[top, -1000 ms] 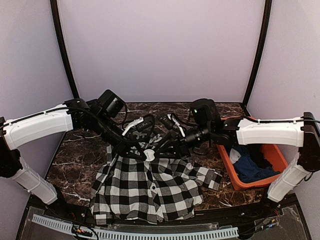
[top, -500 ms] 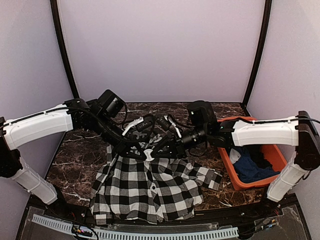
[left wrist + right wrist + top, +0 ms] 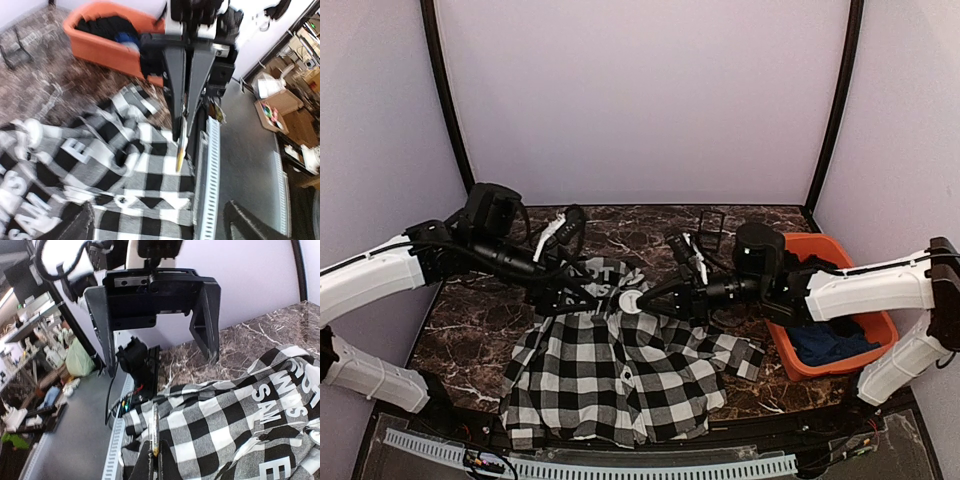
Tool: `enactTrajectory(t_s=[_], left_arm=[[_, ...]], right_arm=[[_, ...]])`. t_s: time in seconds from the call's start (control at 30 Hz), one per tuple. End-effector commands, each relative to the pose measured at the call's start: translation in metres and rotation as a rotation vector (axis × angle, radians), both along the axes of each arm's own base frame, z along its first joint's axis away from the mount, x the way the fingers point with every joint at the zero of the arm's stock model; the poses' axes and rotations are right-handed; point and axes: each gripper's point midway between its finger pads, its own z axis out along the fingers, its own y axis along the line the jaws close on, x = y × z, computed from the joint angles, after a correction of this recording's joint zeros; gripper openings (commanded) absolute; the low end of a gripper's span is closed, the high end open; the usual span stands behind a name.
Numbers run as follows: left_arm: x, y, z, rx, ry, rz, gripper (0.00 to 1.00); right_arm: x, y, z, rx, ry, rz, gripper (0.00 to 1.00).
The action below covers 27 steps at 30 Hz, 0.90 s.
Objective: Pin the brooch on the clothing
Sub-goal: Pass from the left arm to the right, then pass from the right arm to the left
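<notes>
Clothing point(image 3: 620, 370), black-and-white checked with white lettering, spread on dark marbled table point(image 3: 480, 300) toward near edge. Orange bin point(image 3: 775, 335) at right; pale lilac walls point(image 3: 640, 100) behind. Left gripper point(image 3: 160, 362) spread wide; right gripper point(image 3: 181, 132) pinched on thin yellowish piece point(image 3: 179, 156) above fabric.

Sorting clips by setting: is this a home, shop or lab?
Probably a robotics lab cell: plain backdrop panels enclose the marble-look table, and cardboard boxes sit on the floor beyond it.
</notes>
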Motion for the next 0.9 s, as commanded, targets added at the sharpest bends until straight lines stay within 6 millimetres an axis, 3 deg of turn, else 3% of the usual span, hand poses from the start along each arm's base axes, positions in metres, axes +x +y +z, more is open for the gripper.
enactTrajectory(t_s=[0.0,0.17,0.3,0.43,0.57,0.73,0.87], left_arm=[[0.02,0.007,0.054,-0.251,-0.151,0.139,0.98],[0.024,-0.006,0.044,-0.297,-0.073,0.129,0.99],[0.031,-0.019,0.025,-0.306,-0.008,0.113,0.99],[0.034,-0.025,0.021,-0.313,0.005,0.105,0.98],[0.032,-0.028,0.019,-0.32,0.017,0.084,0.83],[0.028,-0.029,0.022,-0.335,0.026,0.053,0.53],[0.027,-0.032,0.018,-0.33,0.044,0.04,0.52]], right_arm=[[0.018,-0.015,0.044,0.285,0.014,-0.179,0.0],[0.025,-0.027,0.048,0.456,0.098,-0.308,0.0],[0.024,-0.021,0.048,0.52,0.111,-0.345,0.0],[0.024,-0.016,0.047,0.537,0.122,-0.37,0.0],[0.029,-0.013,0.044,0.531,0.13,-0.396,0.0],[0.032,-0.011,0.041,0.525,0.142,-0.406,0.0],[0.032,-0.009,0.044,0.532,0.146,-0.397,0.0]])
